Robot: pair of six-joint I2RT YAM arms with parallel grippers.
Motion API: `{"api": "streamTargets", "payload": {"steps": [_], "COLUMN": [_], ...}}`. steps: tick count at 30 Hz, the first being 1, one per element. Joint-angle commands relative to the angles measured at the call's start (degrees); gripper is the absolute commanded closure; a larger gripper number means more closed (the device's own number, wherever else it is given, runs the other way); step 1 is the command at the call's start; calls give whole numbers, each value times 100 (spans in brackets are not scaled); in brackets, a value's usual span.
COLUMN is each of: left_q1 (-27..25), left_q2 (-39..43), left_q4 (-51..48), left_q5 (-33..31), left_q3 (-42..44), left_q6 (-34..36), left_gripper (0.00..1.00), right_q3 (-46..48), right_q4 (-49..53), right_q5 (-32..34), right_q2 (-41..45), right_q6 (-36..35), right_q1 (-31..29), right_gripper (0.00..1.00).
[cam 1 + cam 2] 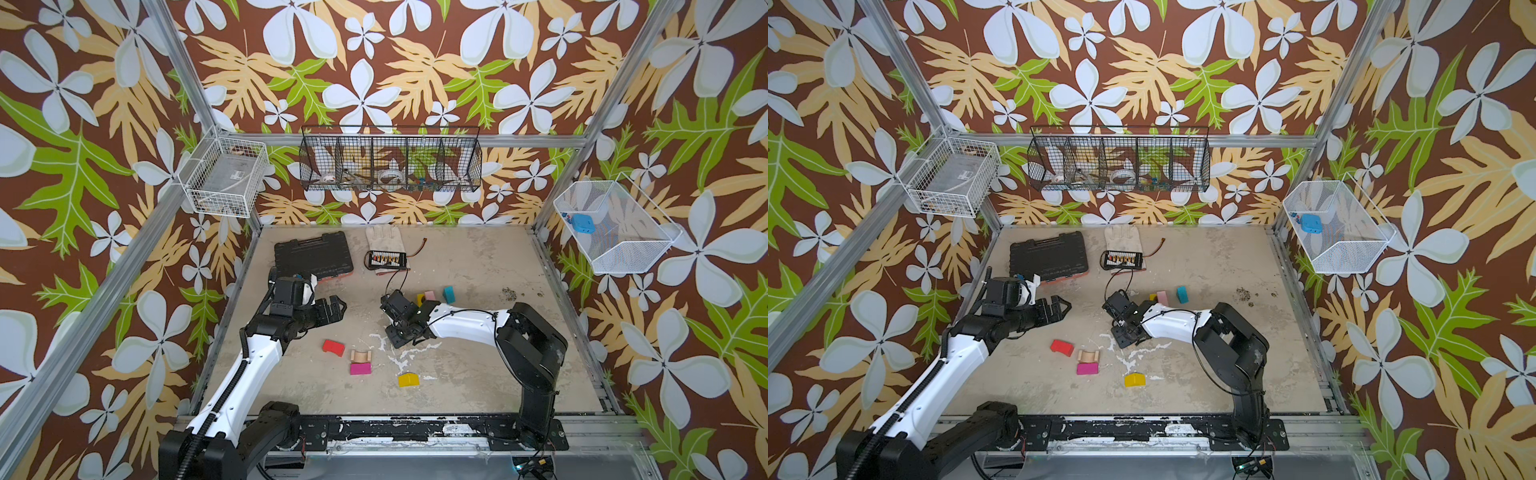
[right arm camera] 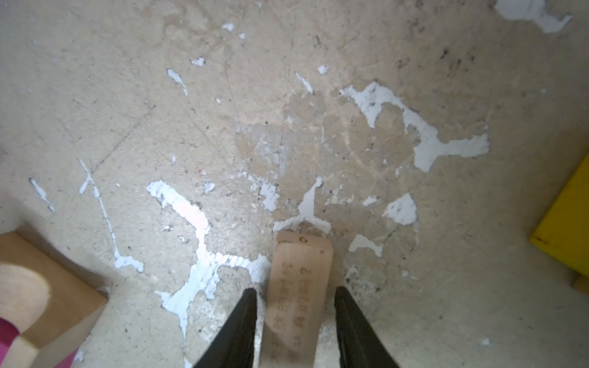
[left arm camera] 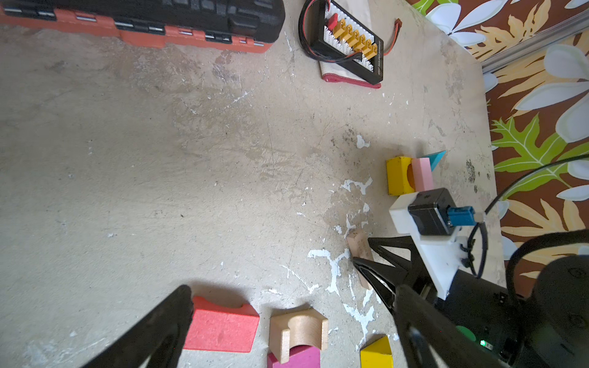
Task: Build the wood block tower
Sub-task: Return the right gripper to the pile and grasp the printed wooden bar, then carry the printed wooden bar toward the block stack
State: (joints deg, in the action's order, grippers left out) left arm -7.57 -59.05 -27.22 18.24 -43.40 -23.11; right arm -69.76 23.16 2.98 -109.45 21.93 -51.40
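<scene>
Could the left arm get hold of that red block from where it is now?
Probably yes: the left tool stands wide open close by the red block, and nothing lies between them or on top of it.

Back left of table (image 1: 478, 374): tool case (image 1: 313, 253). Right of it, glove (image 1: 384, 239) with connector board (image 1: 382, 258) on top. Mid-right: row of three blocks (image 1: 430, 296), side by side. Centre: plank (image 2: 299, 274) on table between fingers of right hand (image 2: 296, 290). Front centre: notched block (image 1: 333, 347), arch block (image 1: 361, 355) just right of it, low block (image 1: 360, 368) touching arch's front. Wedge block (image 1: 408, 379) further right.
</scene>
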Motion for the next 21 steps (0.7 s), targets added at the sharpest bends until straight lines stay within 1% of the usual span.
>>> {"api": "streamTargets", "payload": {"steps": [1, 4, 6, 11, 15, 19, 21], "left_q1": [2, 2, 3, 3, 1, 6, 6], "left_q2": [7, 0, 7, 7, 11, 13, 21], "left_q4": [-5, -11, -11, -7, -11, -7, -6], "left_q5": [-49, -57, -57, -57, -66, -57, -57], "left_q3": [-6, -10, -10, -10, -11, -11, -6], "left_q6": [-27, -27, -27, -27, -27, -27, -27], "left_gripper": [0, 0, 0, 0, 0, 0, 0], "right_q3": [-53, -80, -81, -82, -149, -285, -340], "right_q4": [167, 189, 189, 206, 259, 387, 471], "right_q5": [88, 106, 105, 147, 225, 543, 642], "right_q2": [-68, -107, -103, -118, -159, -56, 74], "right_q6": [39, 56, 57, 89, 184, 295, 333], "right_q1": [-24, -27, -33, -28, -28, 3, 109], "right_gripper": [62, 67, 73, 81, 89, 94, 94]}}
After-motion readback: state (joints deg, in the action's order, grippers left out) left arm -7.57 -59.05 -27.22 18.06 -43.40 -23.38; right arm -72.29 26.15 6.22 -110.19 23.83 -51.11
